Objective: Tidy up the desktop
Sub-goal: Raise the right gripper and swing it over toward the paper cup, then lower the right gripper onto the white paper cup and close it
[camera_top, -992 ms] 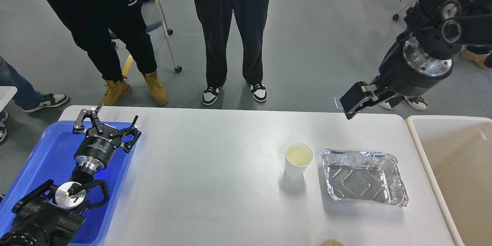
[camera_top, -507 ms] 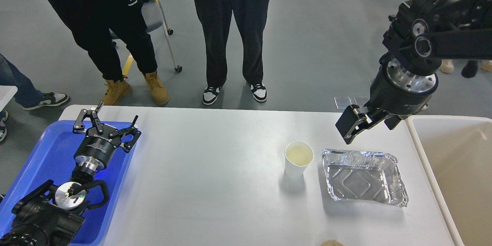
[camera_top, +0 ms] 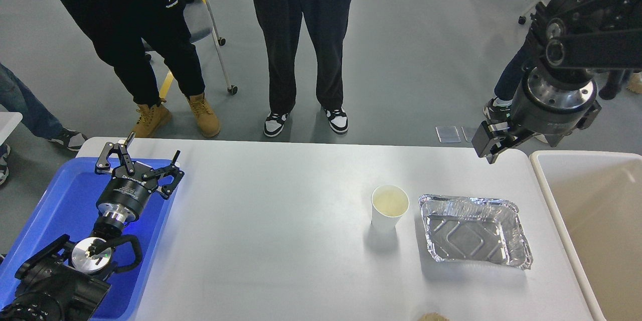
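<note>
The desktop [camera_top: 281,241] is a large white tabletop. On its right half stand a white paper cup [camera_top: 389,206] holding pale liquid and, just right of it, an empty crumpled foil tray [camera_top: 474,231]. My left gripper [camera_top: 141,161] is open and empty above the far right edge of the blue tray [camera_top: 55,200]. My right gripper [camera_top: 489,144] hangs above the table's far right edge, behind the foil tray and clear of it. Its fingers are dark and seen end-on, so I cannot tell how they stand.
A beige bin [camera_top: 592,220] stands against the table's right end. Several people stand on the floor just beyond the far edge, one in tan boots [camera_top: 203,113]. A small brownish thing [camera_top: 432,317] peeks in at the front edge.
My right gripper came down a little and moved right to the table's far right corner. The left arm, cup and foil tray have not moved.
</note>
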You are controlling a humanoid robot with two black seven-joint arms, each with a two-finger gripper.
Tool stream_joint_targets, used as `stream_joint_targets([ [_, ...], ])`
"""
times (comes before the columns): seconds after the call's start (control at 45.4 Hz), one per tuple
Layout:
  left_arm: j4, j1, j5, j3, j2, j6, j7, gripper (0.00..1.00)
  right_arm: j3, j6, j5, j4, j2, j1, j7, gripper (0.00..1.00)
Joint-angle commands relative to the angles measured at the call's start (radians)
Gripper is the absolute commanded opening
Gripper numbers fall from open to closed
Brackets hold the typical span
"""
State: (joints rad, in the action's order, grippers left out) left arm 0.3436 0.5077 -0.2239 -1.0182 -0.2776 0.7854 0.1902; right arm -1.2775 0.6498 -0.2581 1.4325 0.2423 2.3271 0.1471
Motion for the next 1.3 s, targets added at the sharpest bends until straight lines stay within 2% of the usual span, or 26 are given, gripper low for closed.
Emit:
stream_joint_targets([
  [0.0,0.0,0.0,0.0,0.0,0.0,0.0,0.0,1.0,-0.011,-0.025,0.034,-0.006,0.006,-0.006,0.052,1.0],
  [0.198,0.0,0.0,0.0,0.001,0.001,0.0,0.0,1.0,0.024,-0.038,0.049,-0.014,-0.009,-0.02,0.051,1.0],
  [0.375,0.0,0.0,0.001,0.001,0.001,0.0,0.0,1.0,0.107,-0.131,0.123,-0.07,-0.061,-0.081,0.042,1.0],
  [0.573,0.0,0.0,0.001,0.001,0.0,0.0,0.0,1.0,0.19,-0.255,0.14,-0.234,-0.164,-0.267,0.038,1.0],
  [0.816,0.0,0.0,0.001,0.001,0.001,0.0,0.0,1.0,0.219,-0.298,0.138,-0.403,-0.241,-0.456,0.038,1.0],
  [1.08,0.0,0.0,0.0,0.001,0.001,0.0,0.002,1.0,0.26,-0.331,0.103,-0.517,-0.242,-0.659,0.038,1.0],
  [1.279,0.0,0.0,0.0,0.001,0.0,0.0,0.002,1.0,0.323,-0.358,0.025,-0.537,-0.242,-0.762,0.038,1.0],
])
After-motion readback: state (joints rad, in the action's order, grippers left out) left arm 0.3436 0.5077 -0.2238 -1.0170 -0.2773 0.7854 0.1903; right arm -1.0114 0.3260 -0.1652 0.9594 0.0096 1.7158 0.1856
